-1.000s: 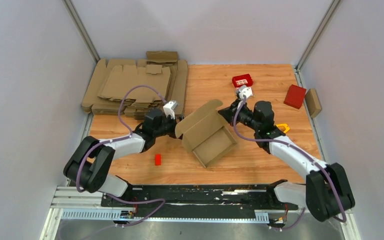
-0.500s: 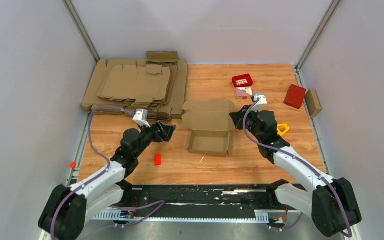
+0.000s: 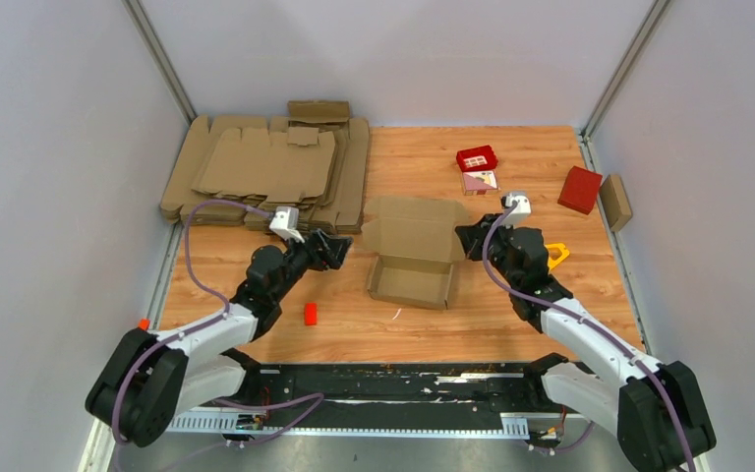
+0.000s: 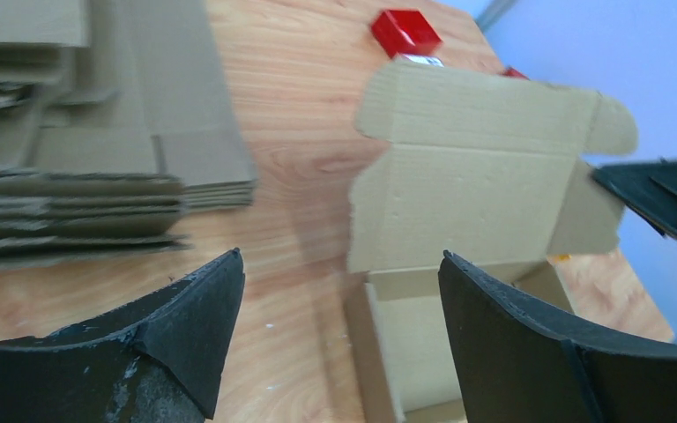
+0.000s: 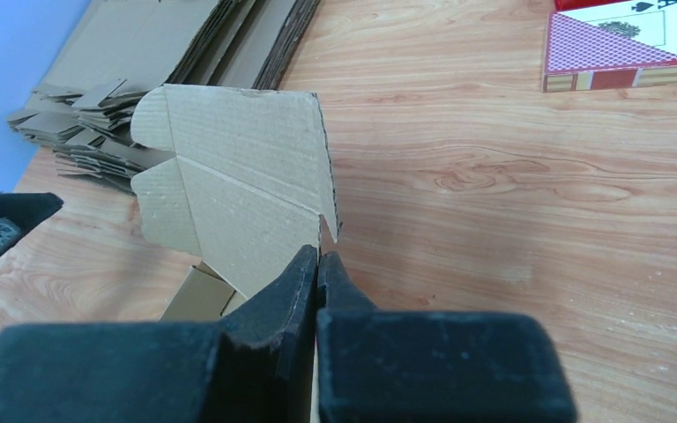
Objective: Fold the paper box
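Your left arm (image 3: 202, 334) and right arm (image 3: 590, 332) match. Each has bulky black joints beside the black base rail (image 3: 393, 379), a white link shell beyond, and a black wrist farthest from the rail. A purple cable (image 3: 189, 258) loops along each arm to a white camera block (image 3: 285, 219). The left gripper (image 4: 339, 257) and right gripper (image 5: 318, 254) have matte black fingers, scuffed grey.

The brown cardboard paper box (image 3: 411, 265) sits mid-desk (image 3: 511, 315), tray formed, lid upright and open, perhaps leaning slightly back.
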### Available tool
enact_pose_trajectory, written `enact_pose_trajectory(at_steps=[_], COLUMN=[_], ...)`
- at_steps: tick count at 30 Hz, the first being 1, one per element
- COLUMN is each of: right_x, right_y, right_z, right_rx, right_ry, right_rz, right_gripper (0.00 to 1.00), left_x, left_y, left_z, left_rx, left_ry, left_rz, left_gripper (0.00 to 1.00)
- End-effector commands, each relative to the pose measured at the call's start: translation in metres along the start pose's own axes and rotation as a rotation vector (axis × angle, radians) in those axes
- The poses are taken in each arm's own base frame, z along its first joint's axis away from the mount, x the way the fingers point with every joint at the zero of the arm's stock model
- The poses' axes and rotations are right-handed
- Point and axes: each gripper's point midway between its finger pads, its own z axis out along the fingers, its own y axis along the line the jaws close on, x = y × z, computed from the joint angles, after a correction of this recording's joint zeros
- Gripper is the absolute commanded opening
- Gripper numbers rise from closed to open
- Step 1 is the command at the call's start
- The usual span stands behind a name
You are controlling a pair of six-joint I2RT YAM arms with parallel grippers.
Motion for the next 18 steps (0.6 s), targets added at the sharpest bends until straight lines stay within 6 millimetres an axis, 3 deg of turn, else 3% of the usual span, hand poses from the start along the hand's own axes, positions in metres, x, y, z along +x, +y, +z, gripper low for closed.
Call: enact_pose_trajectory(at_steps=[1, 6, 10, 14, 18], right_x=[-0.008, -0.004, 0.0, 0.001, 0.002], right_y=[0.02, 0.026, 0.03, 0.033, 0.037], right_z=[0.0, 0.001, 0.001, 0.0, -0.001], right_rx=[-0.098, -0.132, -0.161, -0.175, -0.197], right_ry=[-0.032, -0.02, -0.01, -0.005, -0.006], right_rz=[-0.028, -0.04, -0.055, -0.065, -0.076], right_gripper=[0.0, 0.0, 0.0, 0.0, 0.0], left_x=[-0.003, 0.012, 0.022, 0.021, 0.024], left_y=[-0.044, -0.051, -0.031, -0.013, -0.004], left_z=[0.011, 0.026, 0.04, 0.036, 0.035], left_rx=[0.185, 0.216, 0.108, 0.013, -0.033], left_ry=[0.019, 0.087, 0.146, 0.138, 0.15], left_rz=[0.121, 0.125, 0.139, 0.152, 0.153], left_gripper=[0.86, 0.76, 0.57, 0.56, 0.64])
